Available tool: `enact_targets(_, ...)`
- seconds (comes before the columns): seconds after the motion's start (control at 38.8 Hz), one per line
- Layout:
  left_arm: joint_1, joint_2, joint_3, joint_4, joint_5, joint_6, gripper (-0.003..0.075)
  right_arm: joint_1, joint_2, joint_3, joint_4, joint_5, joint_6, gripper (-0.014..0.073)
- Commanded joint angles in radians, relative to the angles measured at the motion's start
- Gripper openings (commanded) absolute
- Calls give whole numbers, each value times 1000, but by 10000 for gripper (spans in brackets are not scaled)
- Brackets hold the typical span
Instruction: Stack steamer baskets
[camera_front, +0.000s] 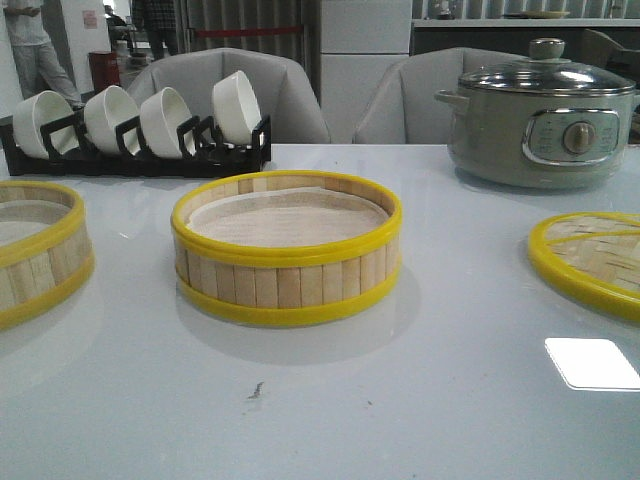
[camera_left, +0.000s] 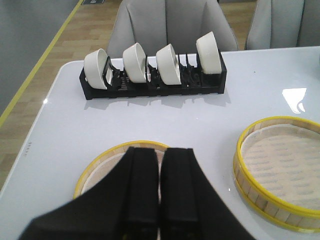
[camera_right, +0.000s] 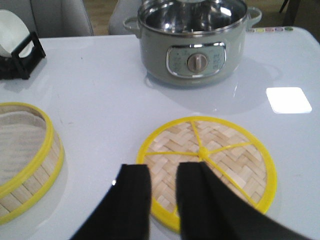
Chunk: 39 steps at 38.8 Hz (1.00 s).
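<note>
Steamer baskets, two counted: round shallow rings of pale vertical bamboo slats with bright yellow rims and white liners. One steamer basket (camera_front: 286, 250) sits upright at the middle of the glossy white desk (camera_front: 330, 400), open side up. The second steamer basket (camera_front: 35, 250) sits at the left edge of the front view, partly cut off, well apart from the first. Being round, neither has a long axis.

One flat woven bamboo lid with yellow rim and ribs (camera_front: 590, 262) lies flat at the right. One grey-green electric pot with glass lid (camera_front: 540, 122) stands behind it. One black dish rack (camera_front: 135, 150) at the back left holds four white bowls (camera_front: 236, 108) tilted on edge.

Left end effector (camera_left: 160, 190): black fingers nearly pressed together, only a thin slit between, holding nothing, hanging above the left basket; whether it touches, cannot tell. Right end effector (camera_right: 164, 200): fingers slightly parted, narrow gap, empty, poised over the near edge of the lid.
</note>
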Motion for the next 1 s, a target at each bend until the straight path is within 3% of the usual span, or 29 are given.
enact_targets(0.0, -9, 18, -31, -4, -69, 26, 269, -4, 8, -39, -14, -81, -9, 468)
enact_targets(0.13, -9, 75, -31, -8, -53, 26, 479, -4, 8, -39, -14, -97, -9, 465)
enact_targets(0.18, -9, 107, -31, -10, -41, 26, 507, -4, 8, -39, -14, -97, -9, 465)
enact_targets(0.33, -9, 233, -31, -69, -37, 26, 508, -4, 8, -39, -14, -97, -9, 465)
enact_targets(0.62, -11, 493, -35, -217, -181, 27, 508, -4, 8, -39, -14, -97, -9, 465)
enact_targets(0.98, -109, 768, -139, -217, -206, 33, 508, -4, 8, -39, -14, -95, -9, 465)
